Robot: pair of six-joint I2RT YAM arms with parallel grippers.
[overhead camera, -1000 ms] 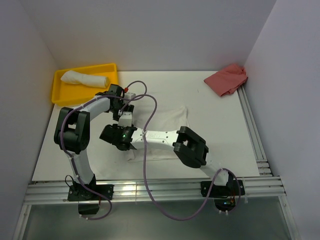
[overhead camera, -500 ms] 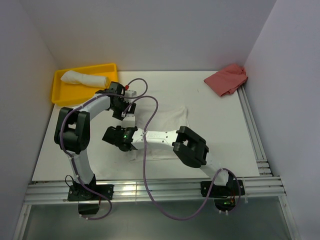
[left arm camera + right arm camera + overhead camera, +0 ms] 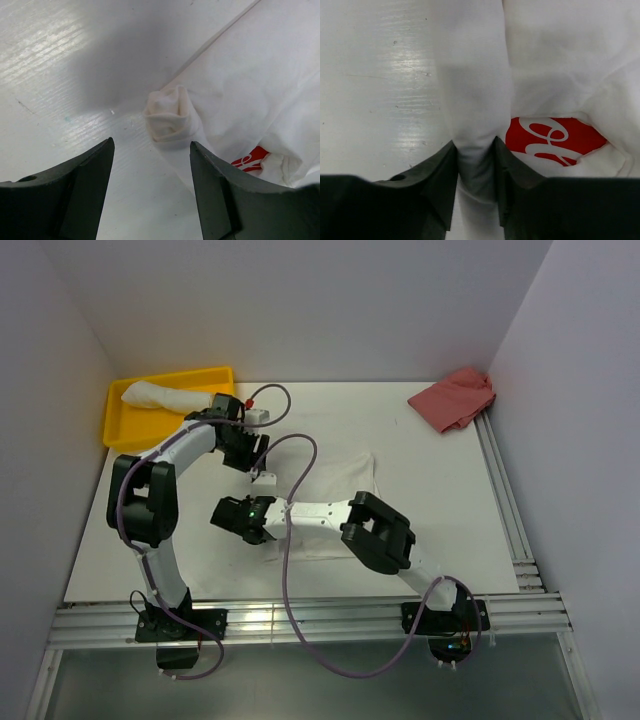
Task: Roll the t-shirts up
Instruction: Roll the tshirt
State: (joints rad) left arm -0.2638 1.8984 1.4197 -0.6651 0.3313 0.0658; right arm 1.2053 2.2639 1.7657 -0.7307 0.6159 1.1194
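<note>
A white t-shirt [image 3: 335, 490] with a red print [image 3: 552, 139] lies spread mid-table, its left edge rolled into a narrow tube [image 3: 475, 85]. My right gripper [image 3: 475, 145] is shut on that tube, one finger on each side; in the top view it [image 3: 238, 522] sits at the shirt's left edge. My left gripper [image 3: 150, 150] hangs open above the bare table, just short of the tube's coiled end [image 3: 170, 117], holding nothing. From above it [image 3: 258, 468] is at the shirt's far left corner. A second t-shirt [image 3: 168, 397], rolled, lies in the yellow tray [image 3: 113, 422].
A crumpled red cloth [image 3: 455, 398] lies at the far right corner by the wall. White walls close in the table on three sides. A metal rail [image 3: 505, 500] runs along the right edge, and purple cables [image 3: 295, 455] loop over the shirt.
My left gripper has opened and drawn back from the rolled end toward the far left. My right gripper has closed on the rolled edge.
</note>
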